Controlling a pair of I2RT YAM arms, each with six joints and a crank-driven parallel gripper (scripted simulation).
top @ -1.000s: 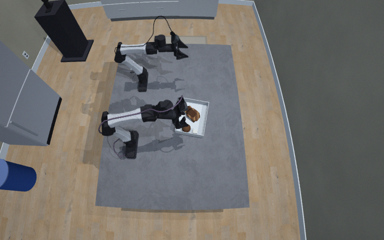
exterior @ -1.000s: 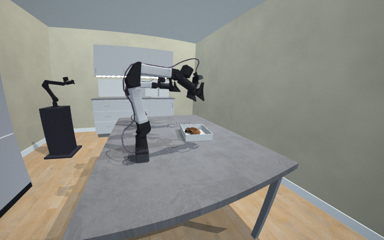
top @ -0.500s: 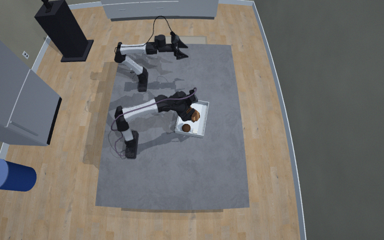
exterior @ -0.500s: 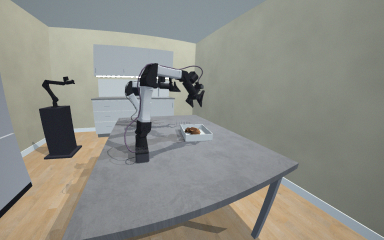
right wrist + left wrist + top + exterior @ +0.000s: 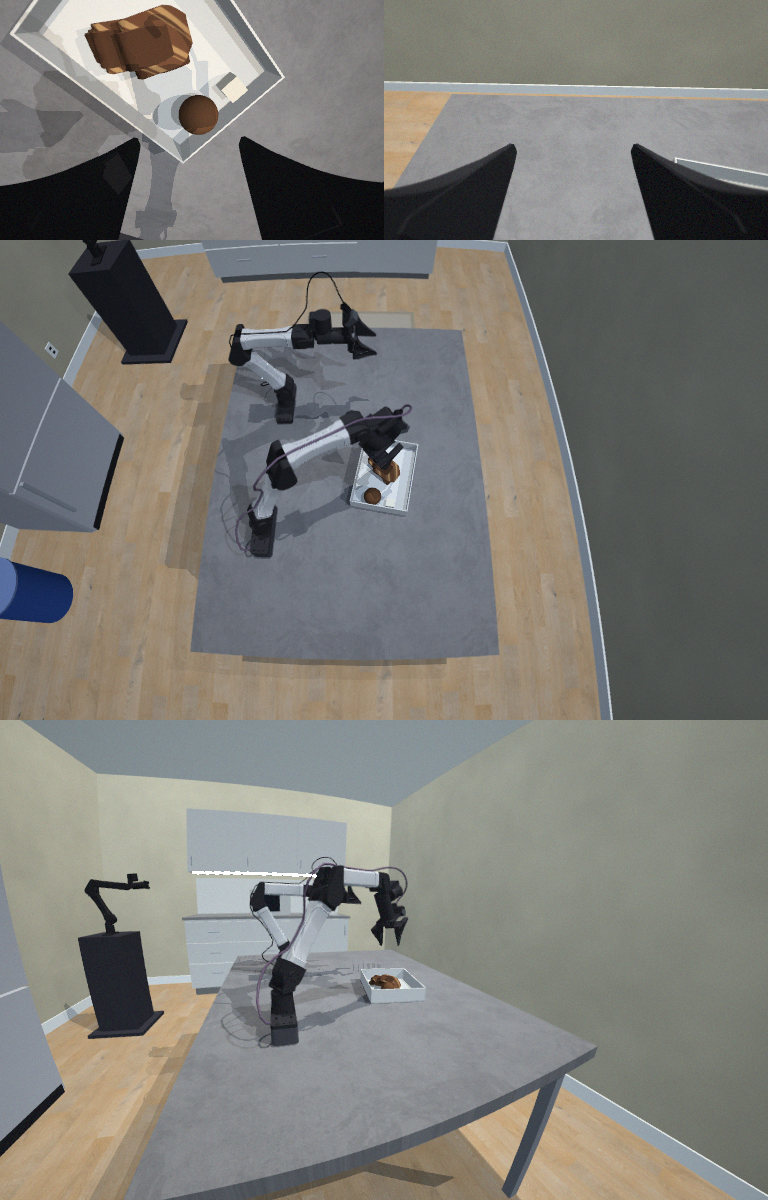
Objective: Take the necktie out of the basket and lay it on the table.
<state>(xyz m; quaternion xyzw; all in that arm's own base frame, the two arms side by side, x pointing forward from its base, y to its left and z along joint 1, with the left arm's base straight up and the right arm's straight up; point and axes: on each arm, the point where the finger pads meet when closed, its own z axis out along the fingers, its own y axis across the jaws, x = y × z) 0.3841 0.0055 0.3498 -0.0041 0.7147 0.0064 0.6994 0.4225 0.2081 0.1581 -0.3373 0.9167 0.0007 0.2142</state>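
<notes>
The necktie (image 5: 387,473) (image 5: 387,980) (image 5: 145,46), brown with tan stripes, lies bunched in the white basket (image 5: 378,510) (image 5: 397,996) (image 5: 100,90), which stands flat on the table. A brown ball (image 5: 372,495) (image 5: 198,115) and a small cream block (image 5: 390,502) (image 5: 233,89) sit at one end of the basket. My right gripper (image 5: 389,944) (image 5: 189,140) is open and empty, pointing down high above the basket. My left gripper (image 5: 376,344) (image 5: 574,146) is open and empty, far from the basket. In the exterior view the basket's near wall hides the ball and block.
The grey table (image 5: 351,590) (image 5: 362,1082) extends around the basket. The right arm reaches over from its base beside the basket. The left arm stands towards the cabinets. A wall runs beyond the table's far side.
</notes>
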